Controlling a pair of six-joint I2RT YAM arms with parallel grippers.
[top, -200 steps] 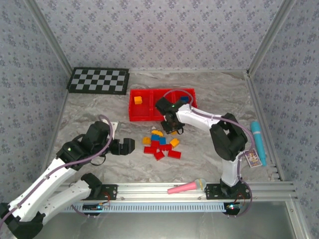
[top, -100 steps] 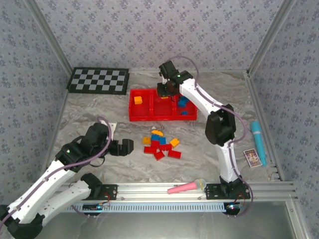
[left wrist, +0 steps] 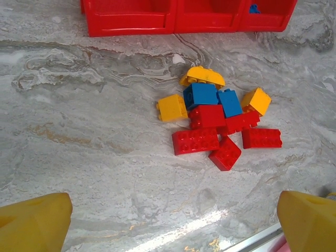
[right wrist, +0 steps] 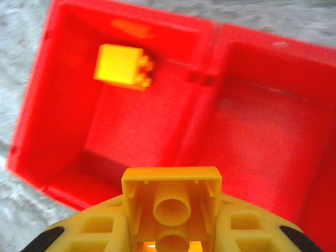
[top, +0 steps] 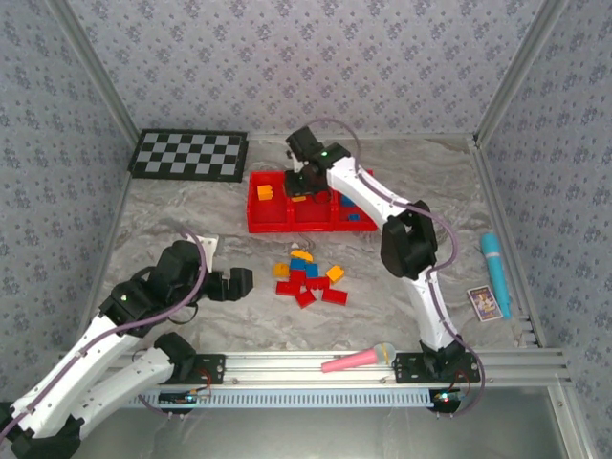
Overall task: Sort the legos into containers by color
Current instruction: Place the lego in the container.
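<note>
At the far edge of the surface, the right end effector (top: 304, 182) hangs over the red tray (top: 277, 228), clamped on a yellow brick (right wrist: 170, 202) whose hollow underside and round tubes face the wrist camera. It sits roughly above the divider (right wrist: 197, 105) between the left compartment (right wrist: 121, 126) and the middle compartment (right wrist: 262, 131). The left one already holds a second yellow brick (right wrist: 123, 65). Risk, my read: release here and the brick clips the rib, then tips into the middle bay or skips out. The walls are shallow and it's all hard glossy plastic, so it bounces. It wants a shift over the left bay first. A blue brick (left wrist: 254, 8) lies in the right compartment. The pile (left wrist: 220, 123) of red, blue and yellow studded blocks sits mid-surface on a smooth grey marbled sheet. Several blocks touch or overlap, so a pick may drag neighbours. The left end effector (top: 239, 282) sits just beside the pile, toward the left edge, fingers spread wide, empty.
</note>
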